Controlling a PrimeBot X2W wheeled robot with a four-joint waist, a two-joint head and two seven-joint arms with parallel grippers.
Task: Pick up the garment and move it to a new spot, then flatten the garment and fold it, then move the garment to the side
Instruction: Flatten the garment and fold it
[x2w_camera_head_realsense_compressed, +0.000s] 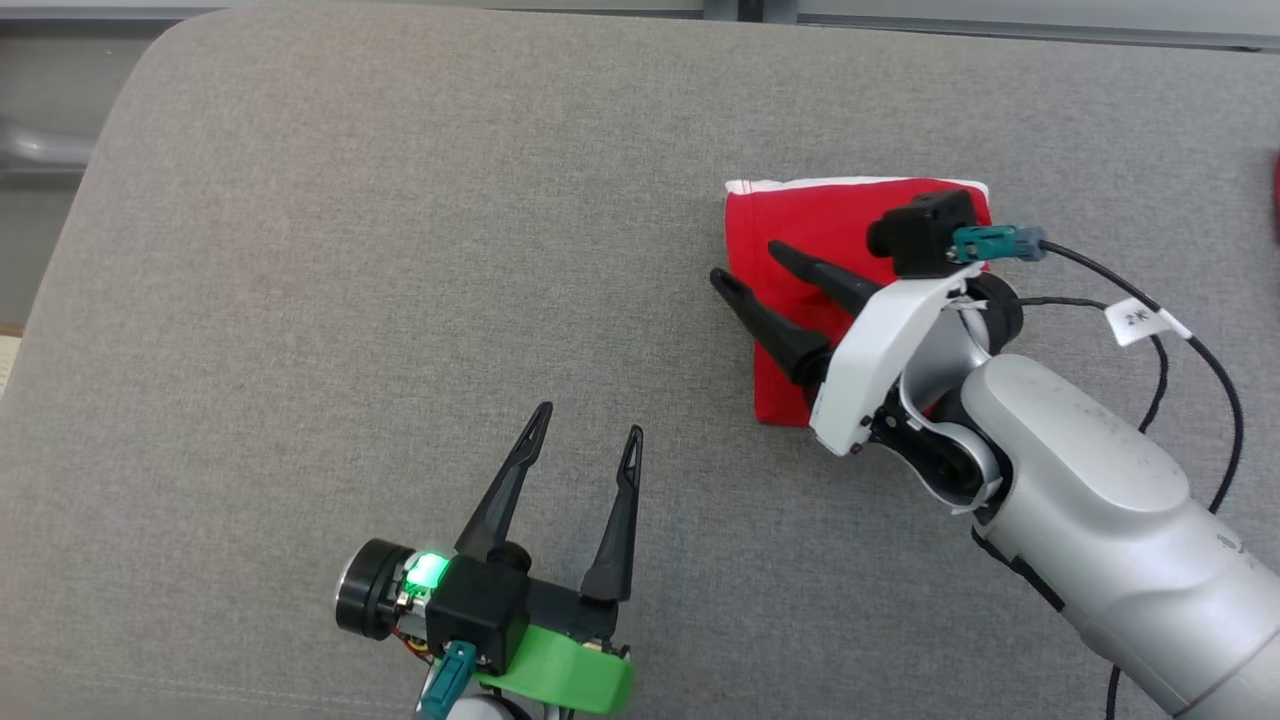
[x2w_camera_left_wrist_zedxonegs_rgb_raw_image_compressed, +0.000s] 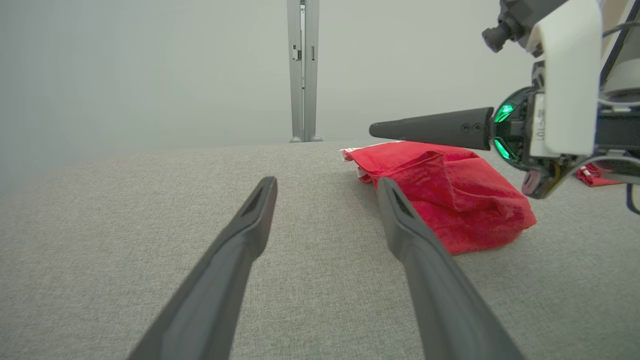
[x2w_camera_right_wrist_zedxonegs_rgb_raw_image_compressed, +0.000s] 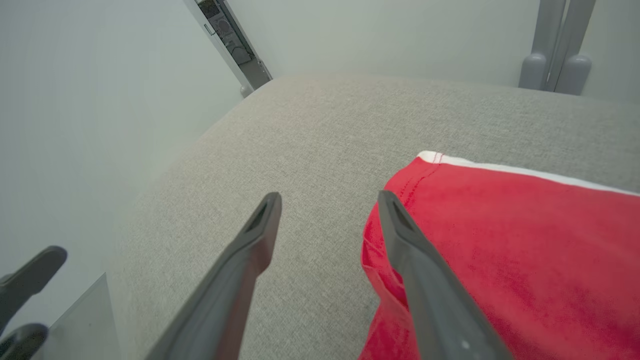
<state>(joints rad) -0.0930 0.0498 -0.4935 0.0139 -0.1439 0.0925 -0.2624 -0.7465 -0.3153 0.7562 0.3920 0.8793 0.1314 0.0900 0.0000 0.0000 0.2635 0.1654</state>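
Observation:
The garment (x2w_camera_head_realsense_compressed: 790, 215) is red with a white band along its far edge, and it lies folded in a compact rectangle on the right half of the grey table (x2w_camera_head_realsense_compressed: 400, 250). My right gripper (x2w_camera_head_realsense_compressed: 747, 261) hovers open just above the garment's left edge. In the right wrist view one finger (x2w_camera_right_wrist_zedxonegs_rgb_raw_image_compressed: 425, 280) is over the red cloth (x2w_camera_right_wrist_zedxonegs_rgb_raw_image_compressed: 500, 250) and the other over bare table. Nothing is pinched between them. My left gripper (x2w_camera_head_realsense_compressed: 590, 420) stands open near the table's front middle, apart from the garment (x2w_camera_left_wrist_zedxonegs_rgb_raw_image_compressed: 465, 200), which shows to its right.
A small red item (x2w_camera_left_wrist_zedxonegs_rgb_raw_image_compressed: 592, 175) lies further right, at the head view's right edge (x2w_camera_head_realsense_compressed: 1277, 205). The table's rounded corner is at the far left. A grey post (x2w_camera_left_wrist_zedxonegs_rgb_raw_image_compressed: 302, 70) stands behind the table. Black cables trail from my right wrist (x2w_camera_head_realsense_compressed: 1200, 350).

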